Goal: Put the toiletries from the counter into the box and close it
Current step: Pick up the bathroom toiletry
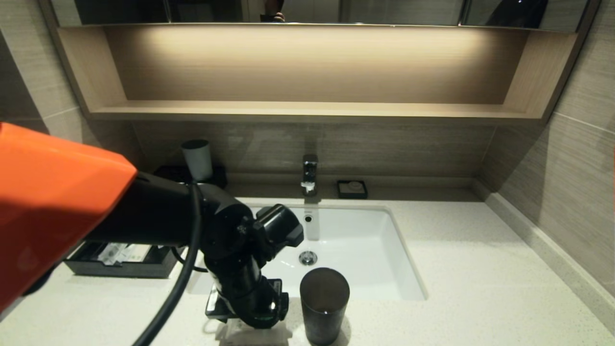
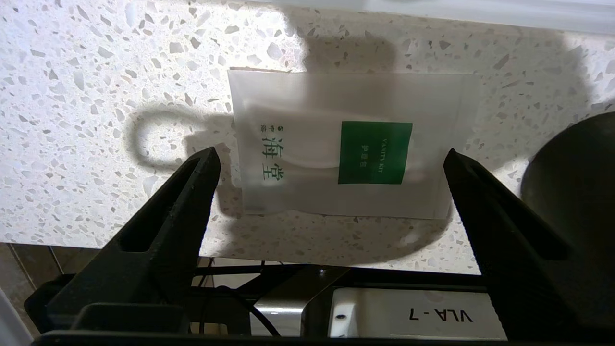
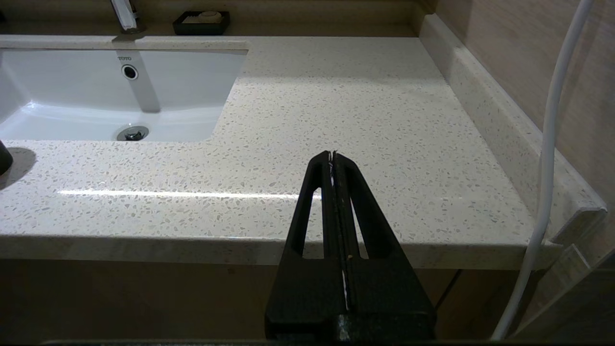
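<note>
the left gripper (image 2: 331,161) hangs over the near edge of the off-white speckled stone counter (image 1: 480,269), pointing down, its two black fingers (image 2: 192,192) spread wide to either side of a rectangular white translucent sachet with a green label (image 2: 353,144) that lies flat on the stone. neither finger touches the sachet yet as far as the left wrist view shows; one tip stands just off one edge, the other just off the opposite edge. just beside it stands a tall dark cylindrical cup (image 1: 324,305), close enough that the finger on that side could nudge it. to do this well, i judge the gripper should drop straight down until the tips meet the counter, then close slowly so the thin packet buckles up between the pads rather than skating away. farther back and to the robot's left sits the low flat black rectangular box (image 1: 120,262), its drawer open with wrapped items already inside; that is where the sachet belongs. the right gripper (image 3: 332,158) is parked low before the counter's edge, well off to the right, fingers pressed together on nothing.
</note>
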Tool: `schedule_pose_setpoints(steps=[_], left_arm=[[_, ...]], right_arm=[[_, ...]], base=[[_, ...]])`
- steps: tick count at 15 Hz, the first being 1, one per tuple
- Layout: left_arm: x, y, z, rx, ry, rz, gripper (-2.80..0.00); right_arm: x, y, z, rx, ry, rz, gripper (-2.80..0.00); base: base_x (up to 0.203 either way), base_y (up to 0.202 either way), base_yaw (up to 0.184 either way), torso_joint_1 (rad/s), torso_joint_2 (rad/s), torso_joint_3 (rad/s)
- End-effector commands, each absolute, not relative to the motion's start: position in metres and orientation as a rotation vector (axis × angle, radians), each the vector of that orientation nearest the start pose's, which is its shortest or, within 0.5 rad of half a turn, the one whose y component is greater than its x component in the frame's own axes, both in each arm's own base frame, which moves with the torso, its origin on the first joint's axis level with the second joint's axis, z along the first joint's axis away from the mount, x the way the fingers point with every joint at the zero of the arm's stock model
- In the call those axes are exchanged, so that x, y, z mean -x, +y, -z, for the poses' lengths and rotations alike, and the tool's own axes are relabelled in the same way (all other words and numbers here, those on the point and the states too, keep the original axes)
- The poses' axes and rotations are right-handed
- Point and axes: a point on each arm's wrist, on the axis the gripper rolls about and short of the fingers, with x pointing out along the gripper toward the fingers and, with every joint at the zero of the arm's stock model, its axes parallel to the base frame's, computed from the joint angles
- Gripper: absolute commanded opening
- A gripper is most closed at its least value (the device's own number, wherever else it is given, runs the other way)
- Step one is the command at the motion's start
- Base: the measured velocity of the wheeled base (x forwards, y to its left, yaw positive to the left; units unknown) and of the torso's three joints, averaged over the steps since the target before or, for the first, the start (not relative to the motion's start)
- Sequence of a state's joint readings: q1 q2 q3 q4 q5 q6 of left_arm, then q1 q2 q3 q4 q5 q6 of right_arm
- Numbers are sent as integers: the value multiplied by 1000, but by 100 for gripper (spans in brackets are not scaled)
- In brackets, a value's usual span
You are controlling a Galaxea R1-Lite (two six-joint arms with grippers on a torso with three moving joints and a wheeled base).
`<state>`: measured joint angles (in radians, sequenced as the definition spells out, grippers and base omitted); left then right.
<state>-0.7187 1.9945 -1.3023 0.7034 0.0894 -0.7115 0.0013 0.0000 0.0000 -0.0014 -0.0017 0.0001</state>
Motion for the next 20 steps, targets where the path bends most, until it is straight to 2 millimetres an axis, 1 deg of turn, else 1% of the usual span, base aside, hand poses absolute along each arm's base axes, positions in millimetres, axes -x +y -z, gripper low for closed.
schedule_pose_setpoints(steps=[1, 20], left_arm=[[-246, -212, -117, 36, 1386, 27, 0], [-249, -214, -109, 33, 1402, 18, 0]], right_arm=[[23, 0, -75, 0, 0, 0, -280], [23, 0, -76, 0, -1, 0, -280]], base=[[0, 0, 0, 0, 0, 0], [0, 0, 0, 0, 0, 0]])
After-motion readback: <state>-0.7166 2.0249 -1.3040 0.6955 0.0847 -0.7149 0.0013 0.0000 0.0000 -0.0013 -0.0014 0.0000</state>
